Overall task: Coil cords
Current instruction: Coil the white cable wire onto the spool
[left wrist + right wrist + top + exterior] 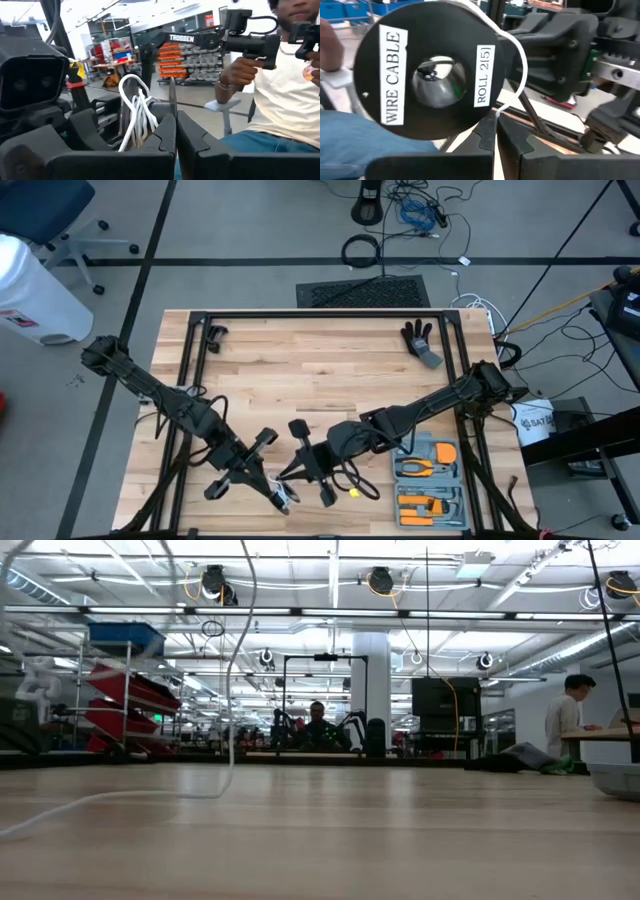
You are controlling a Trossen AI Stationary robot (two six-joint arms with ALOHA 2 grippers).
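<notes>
Shelving and a seated person [280, 100] are seen beyond the wooden table [320, 370]. Near its front edge, the reel [427, 70] is pinched edge-on by the left gripper, likely so cord winds on; "WIRE CABLE" and "ROLL 2[5]" are read. The white cord [137, 117] is clamped by the right gripper; "TROSSEN" is legible.

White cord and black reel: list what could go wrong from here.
1. The white cord is bunched in loose loops at the left gripper, so further winding could tangle it.
2. The left gripper pinches only the black reel's edge; a tug on the cord might twist it free.
3. Both grippers sit close together near the tool tray, so slack cord could snag there.
</notes>
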